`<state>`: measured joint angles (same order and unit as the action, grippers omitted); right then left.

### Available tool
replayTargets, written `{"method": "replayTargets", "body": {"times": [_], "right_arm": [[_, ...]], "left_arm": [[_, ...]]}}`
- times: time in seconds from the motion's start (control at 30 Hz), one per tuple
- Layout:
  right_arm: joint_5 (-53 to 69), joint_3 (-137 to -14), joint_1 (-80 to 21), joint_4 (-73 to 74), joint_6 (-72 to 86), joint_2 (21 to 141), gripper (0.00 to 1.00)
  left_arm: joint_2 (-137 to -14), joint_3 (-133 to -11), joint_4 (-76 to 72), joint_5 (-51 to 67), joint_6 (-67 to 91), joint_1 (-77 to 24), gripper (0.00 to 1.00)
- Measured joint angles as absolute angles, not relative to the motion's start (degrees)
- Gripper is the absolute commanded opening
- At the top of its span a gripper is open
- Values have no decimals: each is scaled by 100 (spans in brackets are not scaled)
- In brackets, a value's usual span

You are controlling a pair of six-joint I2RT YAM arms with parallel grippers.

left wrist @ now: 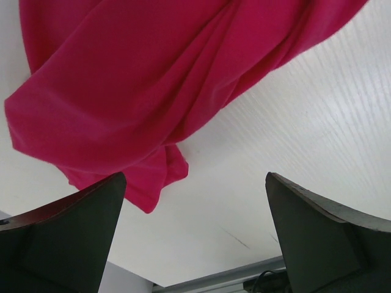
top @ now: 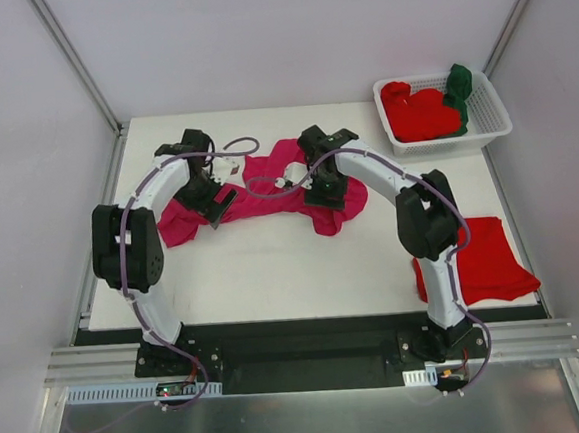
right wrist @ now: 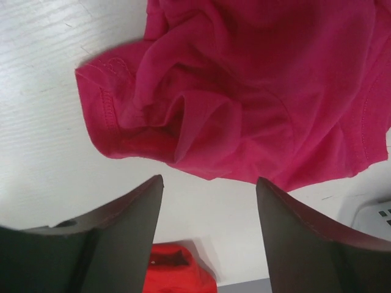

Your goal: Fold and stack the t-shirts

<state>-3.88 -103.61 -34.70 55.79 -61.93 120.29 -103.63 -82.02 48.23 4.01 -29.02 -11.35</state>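
The pink shirt [top: 269,206] lies crumpled on the tabletop [top: 274,268], toward the far middle, under both wrists. The left jaws stand spread wide over its left end with nothing between them, and the right jaws stand apart over its right end, also pinching nothing, a hemmed edge bunched just beyond them. A folded red shirt [top: 494,261] lies flat at the near right edge of the tabletop, well apart from the pink one, while more red shirts [top: 417,111] and a green shirt [top: 458,88] sit in the basket [top: 493,125] at the far right corner.
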Motion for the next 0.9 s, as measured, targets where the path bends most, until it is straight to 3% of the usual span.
{"method": "replayTargets", "body": {"times": [0.43,0.47,0.53,0.6,0.9], "right_arm": [[-169,-10711,-3760,5732,-5907,12178,62],[-121,-10711,-3793,5743,-5892,12178,59],[-32,-10711,-3874,5819,-5859,12191,44],[43,-10711,-3929,5905,-5822,12217,37],[-108,-10698,-3929,6080,-5767,12291,43]], "left_arm": [[-10943,-8611,4648,274,-2897,-867,99],[-10943,-8611,4646,270,-2897,-851,99],[-10943,-8611,4624,248,-2897,-790,99],[-10943,-8611,4615,242,-2897,-768,99],[-10940,-8621,4628,231,-2893,-663,99]]}}
